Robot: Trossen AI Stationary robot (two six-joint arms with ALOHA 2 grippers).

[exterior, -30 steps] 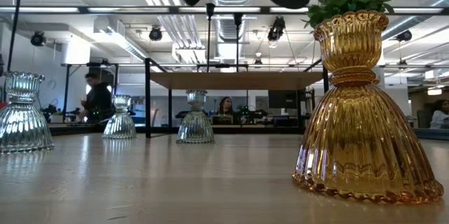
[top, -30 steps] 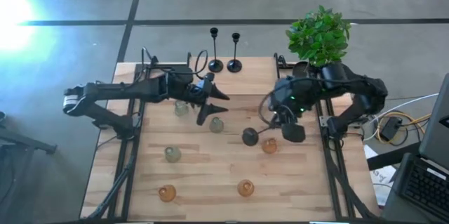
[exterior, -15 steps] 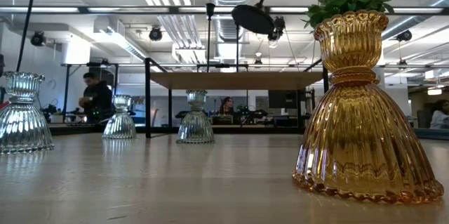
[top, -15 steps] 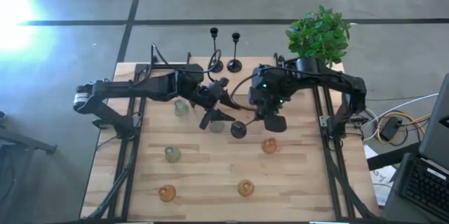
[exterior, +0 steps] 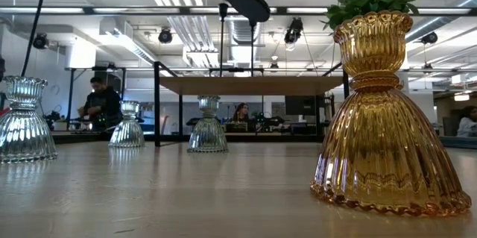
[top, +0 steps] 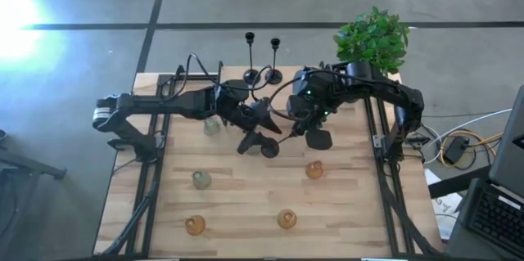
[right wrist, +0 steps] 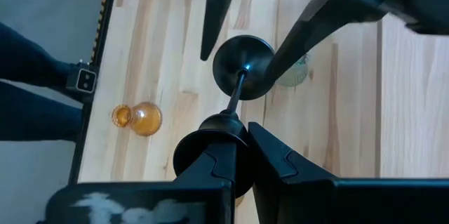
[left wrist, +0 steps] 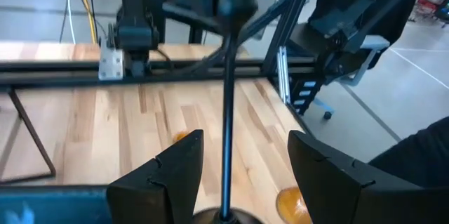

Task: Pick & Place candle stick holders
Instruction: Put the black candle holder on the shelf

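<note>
Since a second ago, my right gripper [right wrist: 242,155] has carried the black candlestick [top: 273,141] from the right side of the bench [top: 344,204] toward its middle, and my left gripper [left wrist: 238,159] has reached in to meet it. Right jaws are clenched on the candlestick's top, holding it off the bench. Left jaws are spread wide, one on each side of the thin stem just above the round base, not touching it. Two more black candlesticks [top: 262,60] stand at the far edge.
</note>
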